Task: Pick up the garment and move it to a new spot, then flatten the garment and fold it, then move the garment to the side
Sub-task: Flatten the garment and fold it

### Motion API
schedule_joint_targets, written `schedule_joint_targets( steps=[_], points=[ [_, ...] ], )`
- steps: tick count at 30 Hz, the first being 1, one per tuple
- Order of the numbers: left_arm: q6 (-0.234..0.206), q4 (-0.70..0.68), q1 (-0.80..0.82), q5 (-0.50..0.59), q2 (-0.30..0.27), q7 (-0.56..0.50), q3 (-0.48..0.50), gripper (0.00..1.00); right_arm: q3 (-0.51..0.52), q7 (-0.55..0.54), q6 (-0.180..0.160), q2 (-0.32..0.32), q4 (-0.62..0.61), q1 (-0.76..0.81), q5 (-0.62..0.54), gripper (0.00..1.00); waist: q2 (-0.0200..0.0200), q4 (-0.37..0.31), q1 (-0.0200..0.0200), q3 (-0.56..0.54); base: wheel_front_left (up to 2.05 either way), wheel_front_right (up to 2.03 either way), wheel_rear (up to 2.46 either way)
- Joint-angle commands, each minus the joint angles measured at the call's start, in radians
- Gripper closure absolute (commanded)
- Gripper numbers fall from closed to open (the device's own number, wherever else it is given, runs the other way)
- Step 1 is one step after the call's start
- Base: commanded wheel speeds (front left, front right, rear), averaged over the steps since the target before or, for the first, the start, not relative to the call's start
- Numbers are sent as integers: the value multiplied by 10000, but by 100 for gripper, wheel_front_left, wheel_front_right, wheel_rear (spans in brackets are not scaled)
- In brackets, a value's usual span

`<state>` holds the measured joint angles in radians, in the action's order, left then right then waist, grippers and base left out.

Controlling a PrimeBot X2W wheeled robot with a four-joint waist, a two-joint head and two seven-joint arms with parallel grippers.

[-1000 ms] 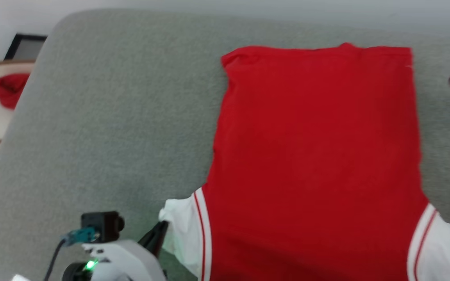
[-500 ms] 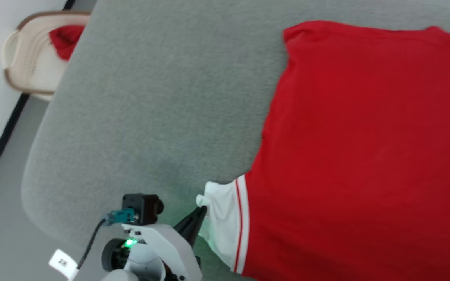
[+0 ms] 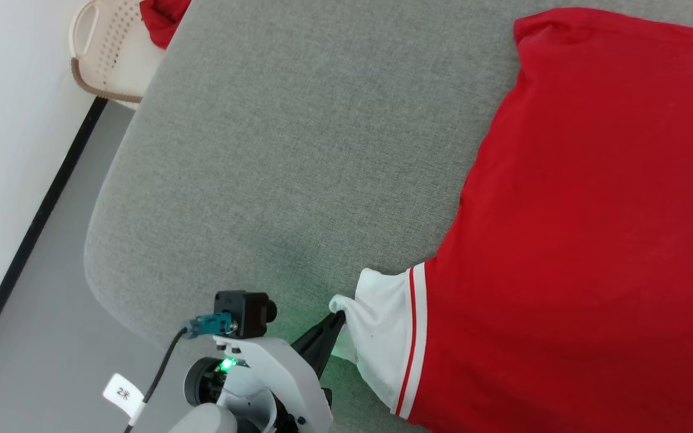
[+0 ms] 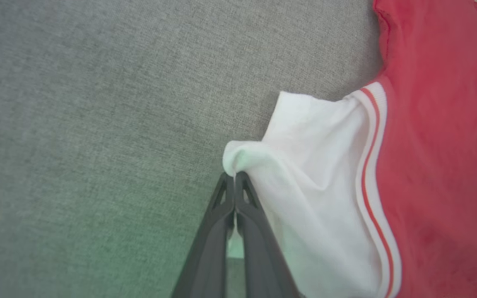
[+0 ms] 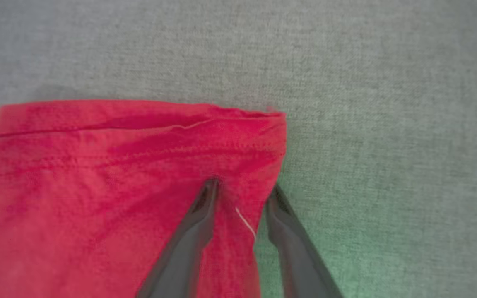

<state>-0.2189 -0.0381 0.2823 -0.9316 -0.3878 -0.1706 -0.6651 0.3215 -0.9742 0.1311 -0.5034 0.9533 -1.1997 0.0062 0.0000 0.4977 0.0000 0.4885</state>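
- The garment [image 3: 563,210] is spread flat on the grey cushion [image 3: 298,150], well apart from the cushion's rounded left edge.
- The tip of its white sleeve [image 4: 304,165] is pinched by the left end effector [image 4: 235,179], whose fingers are closed together.
- The red hem corner [image 5: 263,136] is straddled by the right end effector [image 5: 242,190], fingers apart; whether the fabric is touched is hard to judge.
- Both layers should be taken deep before the pinch, then the hem corner alone carried over toward the right sleeve, with the left sleeve still held.
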Motion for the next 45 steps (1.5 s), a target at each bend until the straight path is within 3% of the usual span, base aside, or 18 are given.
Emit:
schedule_joint_targets(
  steps=[1, 7, 12, 20, 23, 25, 27, 35, 45],
  points=[
    [67, 91, 95, -42, 46, 78, 48, 100, 174, -442, -5, 489, 743, 810, -361, 100, 0, 68, 0, 111, 0, 0, 0],
    [148, 375, 73, -79, 37, 232, 135, 100, 445, -282, 0, 827, 360, 363, -851, 100, 0, -295, 0, -99, 0, 0, 0],
    [64, 505, -46, -45, -138, 350, 245, 100, 28, -225, 0, 1007, 76, 214, -292, 100, 0, -830, 0, -471, 0, 0, 0],
    [-160, 368, -265, -45, -478, 424, 490, 100, -1629, -299, -2, 838, -1145, 796, 1536, 100, 0, -1736, 0, -1078, 0, 0, 0],
    [-368, 242, -474, -96, -659, 391, 604, 100, -2671, -564, -2, 481, -2514, 1913, 3030, 100, 0, -2256, 0, -1422, 0, 0, 0],
    [-410, 207, -519, -90, -729, 371, 633, 100, -2837, -650, -3, 390, -2928, 2255, 3439, 100, 0, -2386, 0, -1505, 0, 0, 0],
    [-558, 80, -674, -133, -868, 329, 718, 100, -3022, -919, -3, 71, -4220, 3382, 4467, 100, 0, -2728, 0, -1739, 0, 0, 0],
    [-838, -188, -1008, -193, -1212, 220, 883, 100, -2165, -1432, -3, 61, -7178, 6498, 5835, 100, 0, -3312, 0, -2230, 0, 0, 0],
    [-1076, -497, -1270, -288, -1491, 121, 1031, 100, -116, -1878, -3, 1670, -10384, 10464, 5690, 100, 0, -3733, 0, -2556, 0, 0, 0]
  ],
)
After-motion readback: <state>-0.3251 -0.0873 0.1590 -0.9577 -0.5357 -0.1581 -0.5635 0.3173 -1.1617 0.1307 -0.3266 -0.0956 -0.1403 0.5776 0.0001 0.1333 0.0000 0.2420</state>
